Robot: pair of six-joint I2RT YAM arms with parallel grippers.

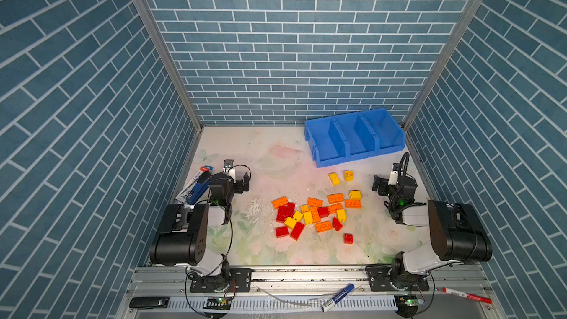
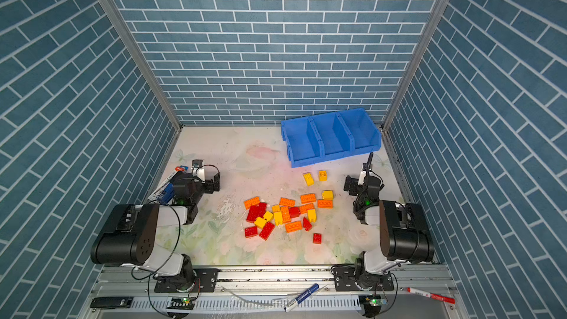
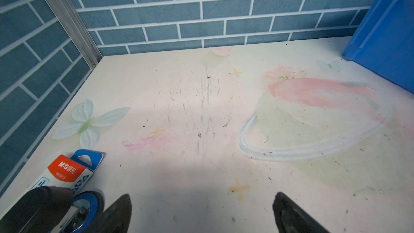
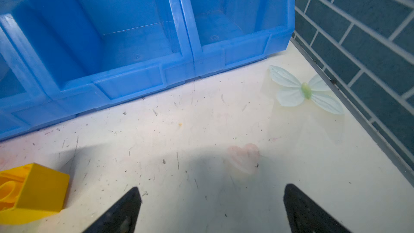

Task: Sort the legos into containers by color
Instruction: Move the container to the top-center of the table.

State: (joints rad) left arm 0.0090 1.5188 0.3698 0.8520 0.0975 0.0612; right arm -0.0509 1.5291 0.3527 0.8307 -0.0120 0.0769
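Floral tabletop [image 1: 260, 148]: legos [image 1: 313, 213] loose before three blue containers [image 1: 356, 153]

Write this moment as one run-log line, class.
sorting: not begun | left gripper: open, empty | right gripper: open, empty | legos: loose on table | containers: no legos visible inside

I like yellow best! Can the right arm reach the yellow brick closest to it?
Probably yes: the right gripper is open, with only bare table between it and the yellow brick.
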